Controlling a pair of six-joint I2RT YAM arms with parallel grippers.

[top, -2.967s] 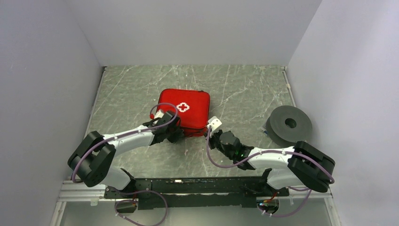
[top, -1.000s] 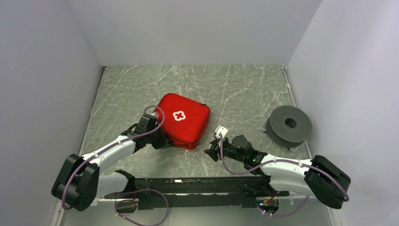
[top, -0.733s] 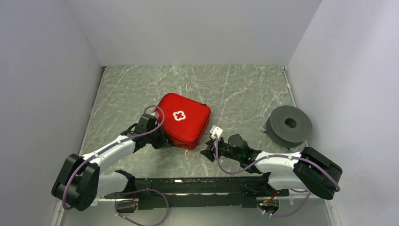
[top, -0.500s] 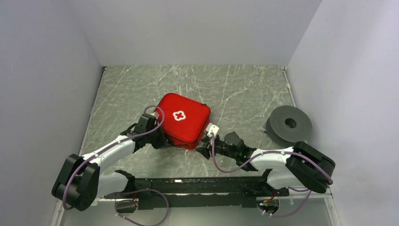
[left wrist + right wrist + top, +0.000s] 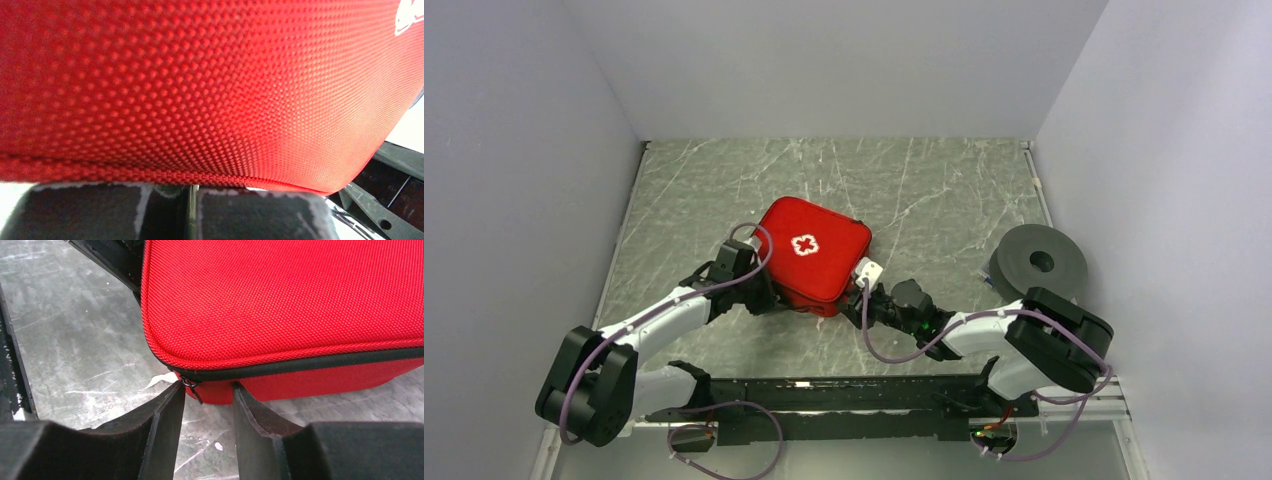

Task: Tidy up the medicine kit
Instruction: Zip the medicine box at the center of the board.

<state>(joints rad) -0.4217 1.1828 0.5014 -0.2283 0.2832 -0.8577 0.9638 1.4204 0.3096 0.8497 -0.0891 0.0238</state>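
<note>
Marble table, zipped medicine kit, contents hidden

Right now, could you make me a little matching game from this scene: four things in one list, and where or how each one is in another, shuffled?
Things:
1. medicine kit
2. grey disc
3. left gripper
4. right gripper

States:
A. fingers apart, one on either side of the zipper pull
B. far right, apart from the kit
C. red, lid closed, in the middle
D. fingers shut, at the kit's near left edge

Pairs: 1-C, 2-B, 3-D, 4-A
</note>
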